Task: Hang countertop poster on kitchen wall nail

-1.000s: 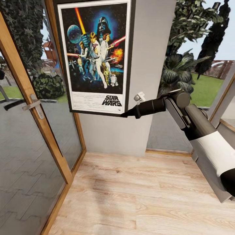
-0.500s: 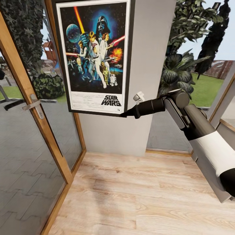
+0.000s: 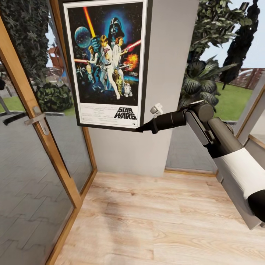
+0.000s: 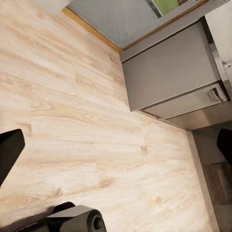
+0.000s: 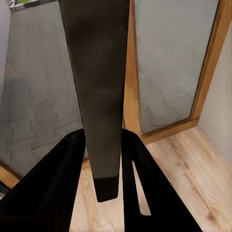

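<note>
The floor (image 3: 147,221) is pale wood planking with a soft grain, running up to a flat grey wall pillar (image 3: 165,73). On one side stands a glazed door (image 3: 40,147) in a warm wooden frame, with a slim metal lever handle (image 3: 35,118); through the glass lie grey interlocking pavers and dark shrubs.

Against the pillar, upright, is the poster (image 3: 106,62) — a tall rectangle in a thin black frame, white border, blue-black space artwork with figures and a glowing sabre, the white title strip at the lower end. Its left part overlaps the door frame.

The right arm (image 3: 221,147), smooth grey and white tubes with black joints, reaches in from the right. The right gripper (image 3: 141,129) meets the frame at its lower right corner; from the right wrist camera the two black fingers (image 5: 63,193) press on either side of the dark, edge-on frame (image 5: 99,96), clamped on it.

The left wrist camera looks down on the same wood floor and a plain grey cabinet (image 4: 169,77); the left gripper's (image 4: 116,145) dark fingertips (image 4: 9,150) sit at opposite borders — wide apart, holding nothing.
</note>
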